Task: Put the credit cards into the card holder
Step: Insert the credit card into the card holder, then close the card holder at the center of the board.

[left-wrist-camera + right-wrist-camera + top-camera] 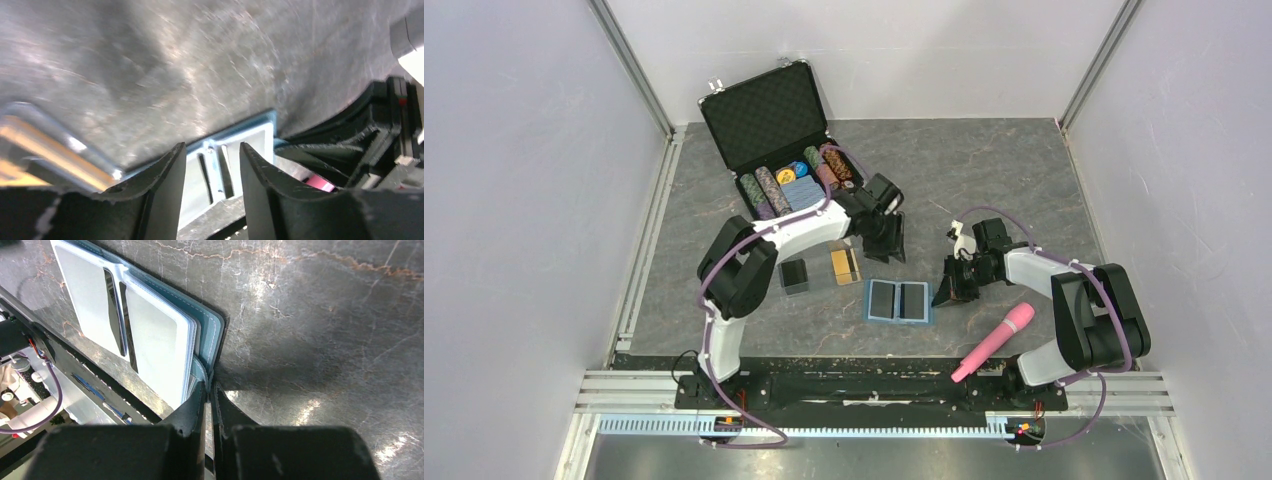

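Right wrist view: right pincer (209, 390) pinches the edge of the open card holder (155, 335) (left pincer (212, 150) half-parted, empty, nearby).

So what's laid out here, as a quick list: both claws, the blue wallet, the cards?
left gripper: open, holding nothing, just beyond the card holder
right gripper: shut on the card holder's right edge
card holder: lying open on the table
credit cards: gold and black, in two clear boxes left of the holder
briefcase: open, holding poker chips
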Robot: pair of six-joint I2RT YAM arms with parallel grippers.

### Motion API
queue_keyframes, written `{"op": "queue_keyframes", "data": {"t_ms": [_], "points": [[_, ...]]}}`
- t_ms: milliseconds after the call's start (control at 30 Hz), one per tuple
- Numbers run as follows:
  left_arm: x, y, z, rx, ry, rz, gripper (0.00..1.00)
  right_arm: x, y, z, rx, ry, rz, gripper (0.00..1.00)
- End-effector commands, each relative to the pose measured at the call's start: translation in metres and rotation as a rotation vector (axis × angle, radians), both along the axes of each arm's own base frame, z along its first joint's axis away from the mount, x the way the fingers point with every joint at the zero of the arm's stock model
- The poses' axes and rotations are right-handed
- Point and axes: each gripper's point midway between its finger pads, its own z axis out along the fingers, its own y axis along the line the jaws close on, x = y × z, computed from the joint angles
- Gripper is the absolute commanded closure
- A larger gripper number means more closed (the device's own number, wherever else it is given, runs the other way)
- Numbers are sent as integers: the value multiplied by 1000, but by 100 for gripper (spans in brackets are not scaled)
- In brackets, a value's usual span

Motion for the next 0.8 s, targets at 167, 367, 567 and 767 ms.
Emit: {"op": "queue_keyframes", "data": {"t_ms": [167,367,567,767], "points": [[25,71,-10,168,-29,19,61,12,-4,6,-38,-40,16,100],[16,122,-14,269,-25,31,68,19,-4,11,-42,-52,24,100],[12,164,6,329,-59,70,70,23,-3,15,-40,-59,27,100],[8,130,32,140,-49,53,58,21,-3,15,-40,-57,30,100]]}}
